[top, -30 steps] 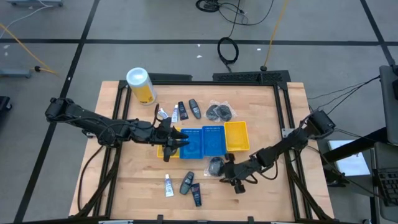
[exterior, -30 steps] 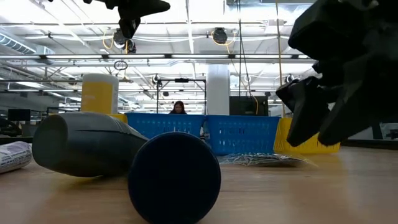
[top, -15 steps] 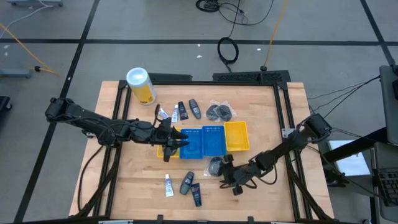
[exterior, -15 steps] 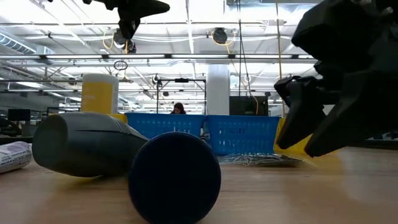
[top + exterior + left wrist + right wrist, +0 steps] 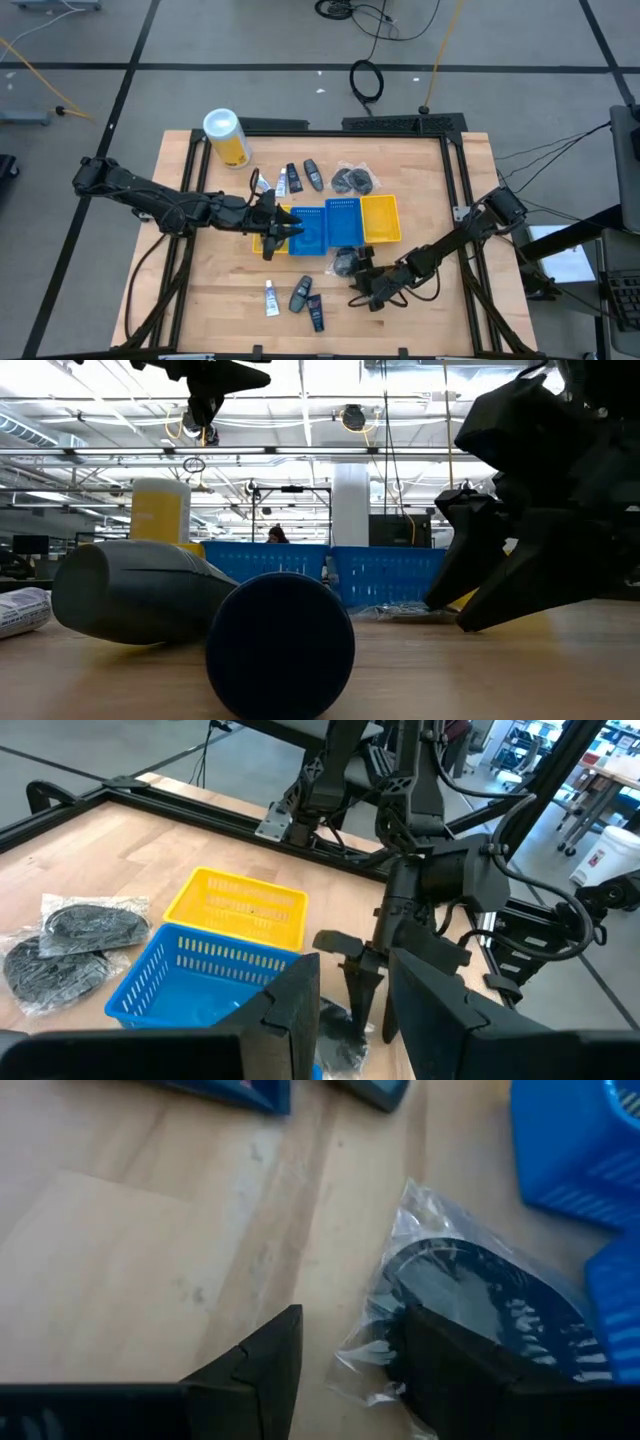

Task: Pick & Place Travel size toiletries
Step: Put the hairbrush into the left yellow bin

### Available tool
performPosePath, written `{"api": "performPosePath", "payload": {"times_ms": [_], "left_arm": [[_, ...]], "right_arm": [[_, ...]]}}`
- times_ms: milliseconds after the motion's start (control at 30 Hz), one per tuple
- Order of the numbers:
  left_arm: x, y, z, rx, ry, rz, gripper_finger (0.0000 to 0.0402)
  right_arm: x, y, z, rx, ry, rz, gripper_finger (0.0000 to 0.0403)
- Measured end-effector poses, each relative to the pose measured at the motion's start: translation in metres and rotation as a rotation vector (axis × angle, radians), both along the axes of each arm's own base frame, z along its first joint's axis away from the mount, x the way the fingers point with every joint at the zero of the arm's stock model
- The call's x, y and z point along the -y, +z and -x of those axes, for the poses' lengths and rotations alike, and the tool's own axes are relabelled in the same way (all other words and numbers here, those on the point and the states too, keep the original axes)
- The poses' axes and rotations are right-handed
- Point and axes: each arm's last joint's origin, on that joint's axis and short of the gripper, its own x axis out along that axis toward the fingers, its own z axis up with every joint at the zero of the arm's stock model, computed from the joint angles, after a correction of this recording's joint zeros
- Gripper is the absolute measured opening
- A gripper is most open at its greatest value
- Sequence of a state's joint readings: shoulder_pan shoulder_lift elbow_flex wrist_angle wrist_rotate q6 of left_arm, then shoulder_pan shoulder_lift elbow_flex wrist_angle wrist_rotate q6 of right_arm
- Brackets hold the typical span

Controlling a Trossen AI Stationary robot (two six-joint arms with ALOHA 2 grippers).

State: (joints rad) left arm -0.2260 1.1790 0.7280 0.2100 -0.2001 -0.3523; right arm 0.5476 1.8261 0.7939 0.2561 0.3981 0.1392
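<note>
The right arm reaches low across the table [image 5: 200, 300] from between two and three o'clock, its right gripper [image 5: 357, 283] tilted down with jaws spread, one finger touching a clear packet [image 5: 480, 1305] just below the blue bin [image 5: 343, 225]. The left arm stretches in from nine o'clock; the left gripper [image 5: 283, 228] hovers over the bins, jaws parted, holding nothing.

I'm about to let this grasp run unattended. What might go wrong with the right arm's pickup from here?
The right gripper, jaws open, straddles only the edge of the crinkly clear packet with dark round contents; thin film may slip free. The packet lies close to the blue slotted plastic bin, so a jaw might snag it.
</note>
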Motion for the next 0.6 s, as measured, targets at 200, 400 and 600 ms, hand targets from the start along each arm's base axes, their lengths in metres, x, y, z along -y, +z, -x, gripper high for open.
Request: {"api": "performPosePath", "payload": {"times_ms": [200,400,600], "left_arm": [[0.0,0.0,0.0,0.0,0.0,0.0,0.012],[0.0,0.0,0.0,0.0,0.0,0.001,0.012],[0.0001,0.0,0.0,0.0,0.0,0.002,0.012]], "right_arm": [[0.0032,-0.004,0.0039,-0.056,-0.05,-0.011,0.0153],[0.0022,-0.0063,0.0067,-0.09,-0.044,-0.034,0.003],[0.002,-0.0068,0.0076,-0.103,-0.056,-0.058,0.0002]]}}
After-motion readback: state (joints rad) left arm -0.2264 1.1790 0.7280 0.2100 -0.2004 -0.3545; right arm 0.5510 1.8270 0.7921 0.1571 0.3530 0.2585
